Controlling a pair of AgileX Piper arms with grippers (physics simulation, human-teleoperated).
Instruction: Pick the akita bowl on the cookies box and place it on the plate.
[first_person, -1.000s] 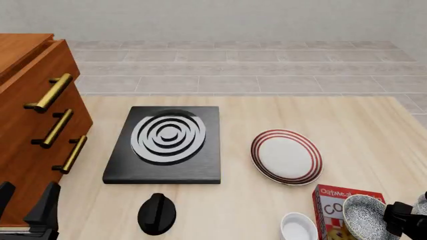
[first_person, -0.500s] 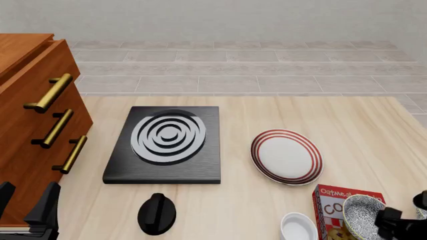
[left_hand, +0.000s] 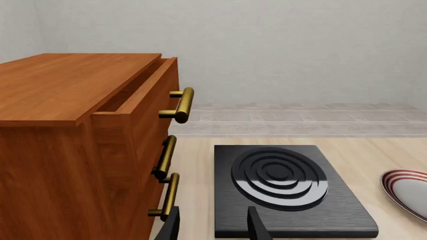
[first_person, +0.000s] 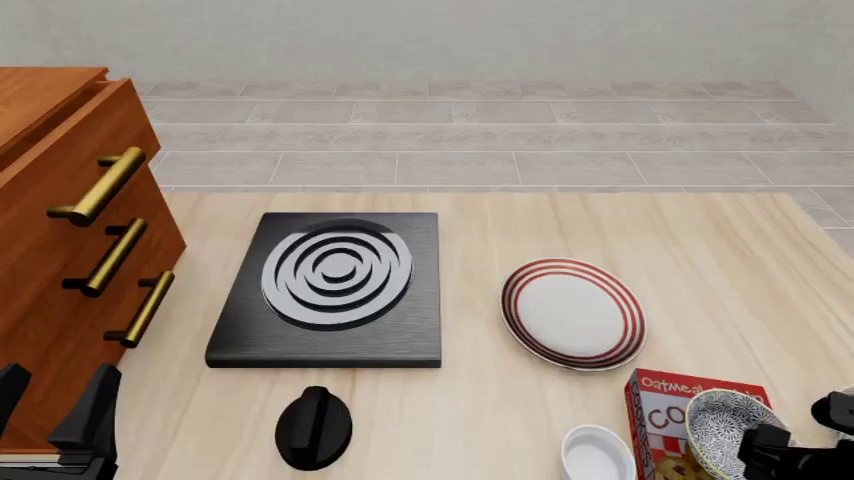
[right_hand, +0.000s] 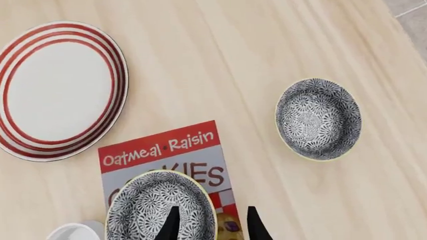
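The akita bowl (first_person: 721, 428) (right_hand: 159, 212), black-and-white speckled, sits on the red cookies box (first_person: 667, 398) (right_hand: 160, 150) at the table's near right. My right gripper (first_person: 781, 452) (right_hand: 212, 227) is open right at the bowl. One finger is over the bowl's inside and the other is outside its rim. The red-ringed plate (first_person: 574, 313) (right_hand: 60, 90) lies empty just beyond the box. My left gripper (first_person: 54, 420) (left_hand: 213, 227) is open with nothing in it at the near left, by the cabinet.
A second speckled bowl (right_hand: 319, 119) rests on the bare table right of the box. A plain white small bowl (first_person: 597, 452) sits left of the box. The black stove burner (first_person: 334, 285) and its knob (first_person: 314, 428) are mid-left. A wooden drawer cabinet (first_person: 67, 250) stands far left.
My right gripper has shifted left and toward the near edge, closing in on the bowl on the box. The bowl, box and left arm have stayed put.
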